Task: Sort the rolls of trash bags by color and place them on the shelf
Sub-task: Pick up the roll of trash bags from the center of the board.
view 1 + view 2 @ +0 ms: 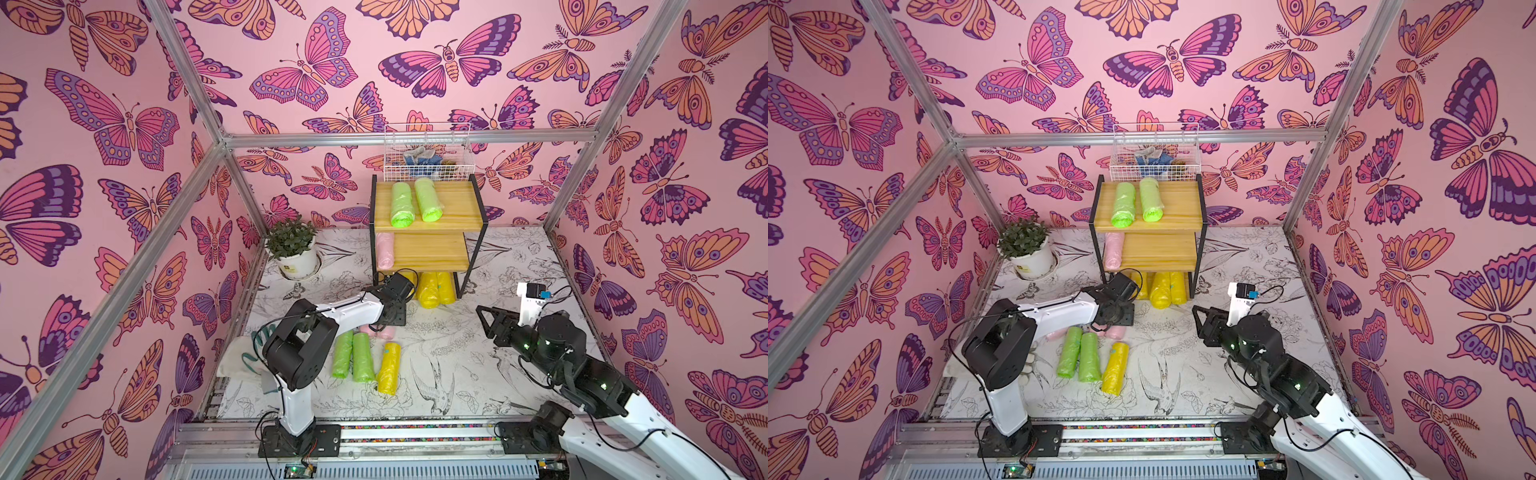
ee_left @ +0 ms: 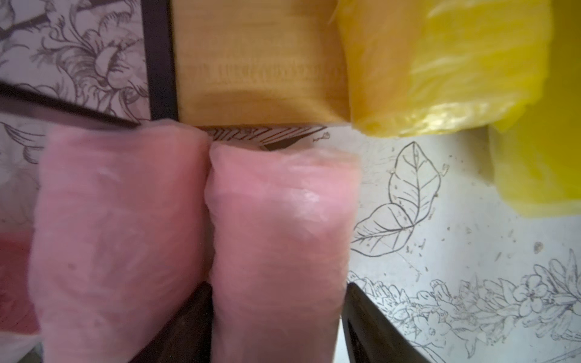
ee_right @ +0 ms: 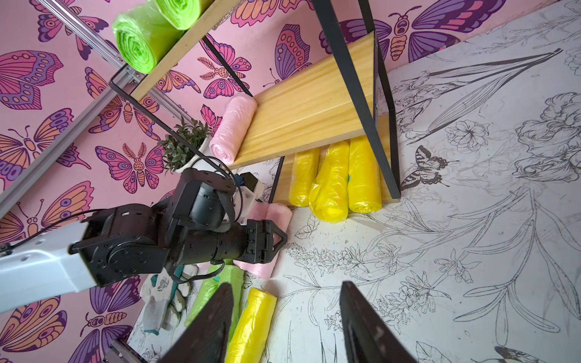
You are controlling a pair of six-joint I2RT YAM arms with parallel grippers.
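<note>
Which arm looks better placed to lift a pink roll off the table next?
Left. The left pincer straddles a pink roll, fingers against both sides, beside the shelf. The right pincer hangs open over the table, away from the pink rolls.

The walls (image 1: 124, 124) are pink, printed with large butterflies and moths in orange, purple and magenta. The bench (image 1: 457, 374) is white with black line drawings of flowers, leaves and birds. The shelf (image 1: 449, 199) has yellowish wood boards in a black frame. Its top board carries lime green rolls (image 1: 402, 203), the middle a pale pink roll (image 1: 385, 249) and the lowest yellow rolls (image 1: 430, 289).

On the bench lie loose lime green rolls (image 1: 353, 355), a loose yellow roll (image 1: 389, 368) and loose pale pink rolls (image 2: 119, 235). The wire basket (image 1: 388, 166) is white. The cloth inside looks blue and grey, though it is too small to be sure. The potted plant (image 1: 291, 239) has dark green leaves and a white pot. The left claw (image 2: 276, 283) and right claw (image 3: 286, 286) are black.
</note>
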